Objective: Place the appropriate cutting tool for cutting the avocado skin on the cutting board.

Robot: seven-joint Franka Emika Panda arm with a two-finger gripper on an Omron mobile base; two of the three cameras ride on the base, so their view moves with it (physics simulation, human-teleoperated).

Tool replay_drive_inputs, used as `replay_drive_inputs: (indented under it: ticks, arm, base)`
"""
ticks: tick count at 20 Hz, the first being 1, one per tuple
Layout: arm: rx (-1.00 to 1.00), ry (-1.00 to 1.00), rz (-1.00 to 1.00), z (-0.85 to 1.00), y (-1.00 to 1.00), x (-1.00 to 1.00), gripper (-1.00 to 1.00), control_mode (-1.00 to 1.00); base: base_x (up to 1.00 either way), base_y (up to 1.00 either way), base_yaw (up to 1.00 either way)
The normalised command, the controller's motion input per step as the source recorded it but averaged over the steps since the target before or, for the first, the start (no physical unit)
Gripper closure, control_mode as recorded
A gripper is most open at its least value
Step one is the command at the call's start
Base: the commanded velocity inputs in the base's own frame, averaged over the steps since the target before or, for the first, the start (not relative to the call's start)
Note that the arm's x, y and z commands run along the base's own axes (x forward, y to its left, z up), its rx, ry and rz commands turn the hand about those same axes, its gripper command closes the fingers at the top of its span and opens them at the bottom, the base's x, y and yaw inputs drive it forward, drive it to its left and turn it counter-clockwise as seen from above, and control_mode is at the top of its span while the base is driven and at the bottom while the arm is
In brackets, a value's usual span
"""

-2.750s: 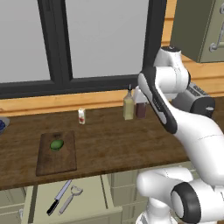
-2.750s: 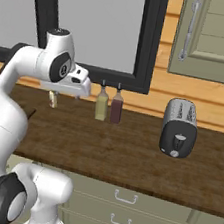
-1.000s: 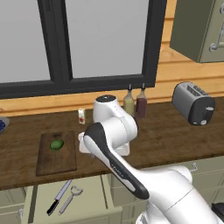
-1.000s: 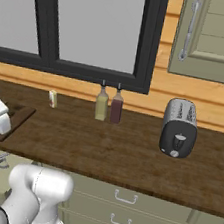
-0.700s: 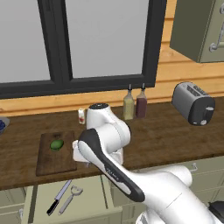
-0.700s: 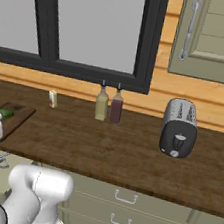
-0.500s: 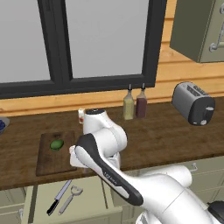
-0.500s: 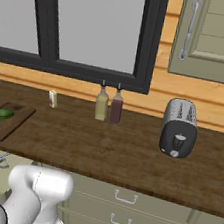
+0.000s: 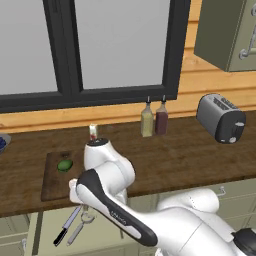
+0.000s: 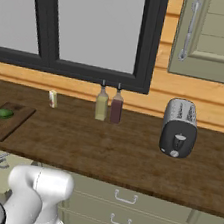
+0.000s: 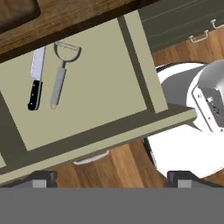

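To do this step well, the gripper (image 11: pixel 107 177), whose jaws are wide apart and hold nothing, should go down over the black handle of the knife (image 11: pixel 35 80) in the open drawer (image 11: pixel 105 87), not the grey peeler (image 11: pixel 61 72) beside it.

We note a dark wooden counter (image 9: pixel 180 160) running the width of the kitchen, backed by a light wood wall strip. Above it sits a large window (image 9: pixel 120 45) with a black frame and pale grey panes. An olive-green wall cabinet (image 10: pixel 215 37) with a metal handle hangs at the right. Below the counter, olive drawer fronts (image 10: pixel 121 206) carry small metal pulls. One drawer (image 11: pixel 87 83) stands pulled open over a reddish-brown wood floor (image 11: pixel 127 168). Lighting is even, with no strong shadows.
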Motion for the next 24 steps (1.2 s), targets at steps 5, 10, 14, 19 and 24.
replay_drive_inputs:
  ticks: [5,10,14,19,24]
  arm:
    - [0.00,0.00,-0.01,-0.18,0.50,0.00,-1.00,-1.00]
    - [0.00,0.00,0.00,-0.13,0.10,0.00,-1.00,-1.00]
    - [-0.01,0.00,0.00,-0.19,0.07,-0.01,-1.00,-1.00]
    - [0.00,-0.02,0.00,-0.30,0.32,0.00,-1.00,-1.00]
    - [-0.01,-0.05,0.00,-0.32,0.27,0.00,-1.00,-1.00]
  base:
    - [0.00,0.00,0.00]
    - [0.00,0.00,0.00]
    - [0.00,0.00,0.00]
    - [0.00,0.00,0.00]
    - [0.00,0.00,0.00]
